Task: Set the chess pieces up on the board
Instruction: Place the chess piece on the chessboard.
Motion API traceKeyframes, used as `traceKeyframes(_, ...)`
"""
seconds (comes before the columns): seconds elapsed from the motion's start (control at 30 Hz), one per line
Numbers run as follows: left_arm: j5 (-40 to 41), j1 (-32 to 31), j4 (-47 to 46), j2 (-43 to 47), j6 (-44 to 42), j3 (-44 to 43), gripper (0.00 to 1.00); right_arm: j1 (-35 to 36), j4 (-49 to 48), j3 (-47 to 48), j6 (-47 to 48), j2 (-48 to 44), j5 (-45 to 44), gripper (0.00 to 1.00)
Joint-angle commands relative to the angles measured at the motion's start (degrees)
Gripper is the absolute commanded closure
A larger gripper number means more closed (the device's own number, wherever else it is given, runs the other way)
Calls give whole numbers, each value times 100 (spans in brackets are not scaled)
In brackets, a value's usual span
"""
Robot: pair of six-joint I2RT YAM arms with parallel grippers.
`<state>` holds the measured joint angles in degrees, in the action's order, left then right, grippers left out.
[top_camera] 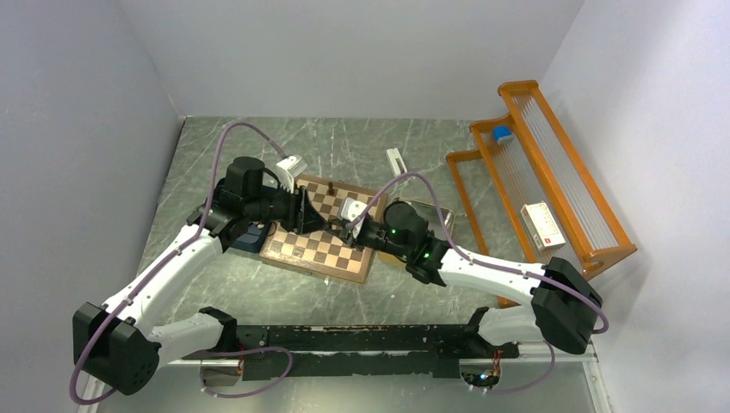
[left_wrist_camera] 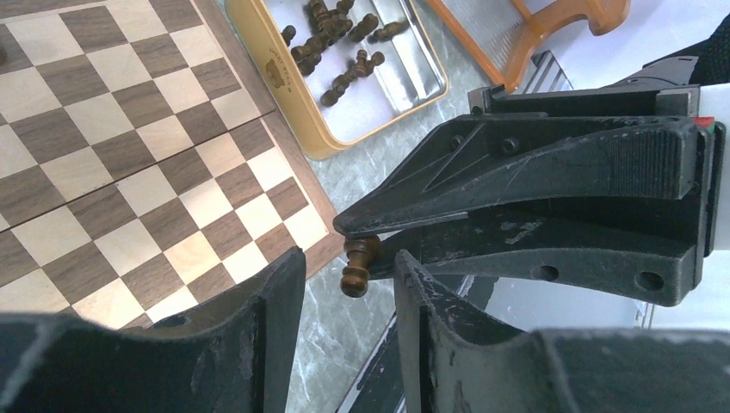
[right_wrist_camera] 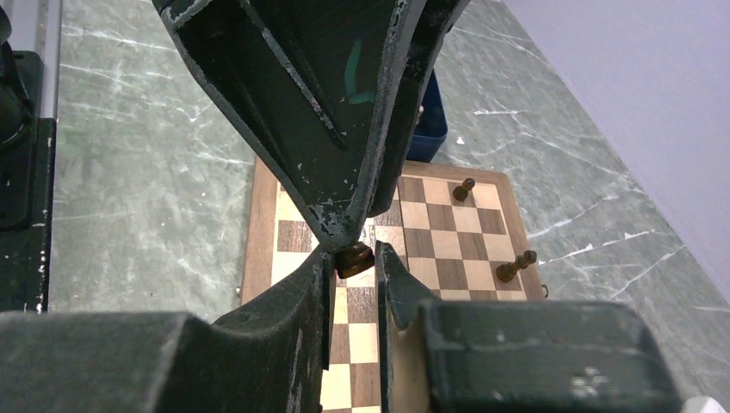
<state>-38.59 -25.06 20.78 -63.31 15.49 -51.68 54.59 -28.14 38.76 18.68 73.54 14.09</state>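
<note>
Chess piece point(left_wrist_camera: 360, 265), small and dark brown, is up in the air right at the board's point(top_camera: 314, 249) 3 o'clock side, and the right gripper point(right_wrist_camera: 354, 280) has it pinched by the lower part, fingers clamped tight on it. Facing in from 9 o'clock, the left gripper point(left_wrist_camera: 348, 284) has its fingers spread apart with the piece's head hanging between them, not touching either one as far as the left wrist view shows. Out on the board's far squares another piece point(right_wrist_camera: 464, 188) stands upright. Just off the board at 3 o'clock lies the yellow-rimmed tray point(left_wrist_camera: 288, 107) with the loose pieces point(left_wrist_camera: 331, 39) heaped inside; an emblem is stamped on its rim, too faint to read. Further out, around 2 o'clock, sits the orange rack point(top_camera: 594, 245) on the grey marbled table point(top_camera: 215, 284), holding a white box point(top_camera: 542, 225) with a red mark, its print too small to make out, and a blue cap point(top_camera: 502, 133).
</note>
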Motion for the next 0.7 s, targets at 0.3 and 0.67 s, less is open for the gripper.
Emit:
traceKeyframes(0.3,-343,27,-622,-16,400,169,71,-35,-577,-94,-359,-32,-302,100)
traceKeyframes(0.67,-318,27,-702,38,502,276,67,-37,-812,-290,-488,-129,-605,100)
